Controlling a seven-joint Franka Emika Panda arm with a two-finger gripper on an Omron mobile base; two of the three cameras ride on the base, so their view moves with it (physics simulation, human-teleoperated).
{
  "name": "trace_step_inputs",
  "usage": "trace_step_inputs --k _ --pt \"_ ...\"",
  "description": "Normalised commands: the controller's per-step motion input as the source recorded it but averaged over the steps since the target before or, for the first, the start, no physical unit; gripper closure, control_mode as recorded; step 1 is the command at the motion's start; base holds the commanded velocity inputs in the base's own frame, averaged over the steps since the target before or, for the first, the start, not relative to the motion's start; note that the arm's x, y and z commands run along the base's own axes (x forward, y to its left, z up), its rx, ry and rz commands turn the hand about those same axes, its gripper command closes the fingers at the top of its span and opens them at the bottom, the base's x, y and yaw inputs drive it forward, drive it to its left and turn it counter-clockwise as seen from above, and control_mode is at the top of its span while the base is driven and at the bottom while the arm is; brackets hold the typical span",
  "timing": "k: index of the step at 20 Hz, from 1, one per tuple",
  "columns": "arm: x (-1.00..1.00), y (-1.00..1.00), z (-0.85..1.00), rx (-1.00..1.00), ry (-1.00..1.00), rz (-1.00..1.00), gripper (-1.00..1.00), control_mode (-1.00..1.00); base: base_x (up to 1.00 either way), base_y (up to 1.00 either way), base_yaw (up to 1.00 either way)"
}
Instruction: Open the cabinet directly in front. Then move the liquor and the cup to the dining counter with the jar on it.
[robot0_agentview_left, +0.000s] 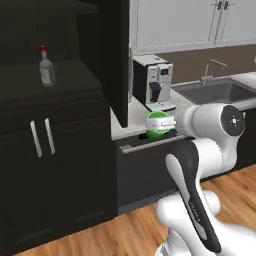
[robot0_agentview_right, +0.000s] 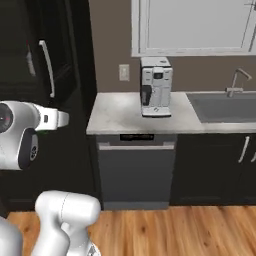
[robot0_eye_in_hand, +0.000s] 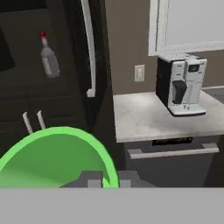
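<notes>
cup: we've got the small round bright green cup with the pale rim (robot0_agentview_left: 158, 124) clenched in the gripper (robot0_eye_in_hand: 106, 180), held in the air in front of the counter's (robot0_agentview_right: 130, 117) left end, by the open near-black cabinet door (robot0_agentview_left: 116, 55).
handling: probably light and stiff, maybe slick; a pinch on the rim wall looks right.
cup axis: short and squat; the base view suggests it's tipped sideways, can't tell for sure.
liquor: small clear greyish bottle with the red cap (robot0_agentview_left: 46, 66) stands upright on the cabinet shelf (robot0_agentview_left: 30, 85), long axis vertical, cap up.
bottle grip: likely glass, so fragile; we'd take it round the body.
</notes>
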Motion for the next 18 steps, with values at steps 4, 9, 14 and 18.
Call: trace_step_inputs --k 4,9,14,18 --pt "0.00 0.00 0.00 0.00 0.00 0.00 1.00 1.00 0.05 -0.63 -0.91" --pt "0.00 0.00 0.00 0.00 0.00 0.00 1.00 1.00 0.00 -0.07 -1.00" --pt "0.00 0.00 0.00 0.00 0.00 0.00 1.00 1.00 0.00 0.00 -1.00" --pt "0.00 0.00 0.00 0.00 0.00 0.00 1.00 1.00 0.00 0.00 -1.00"
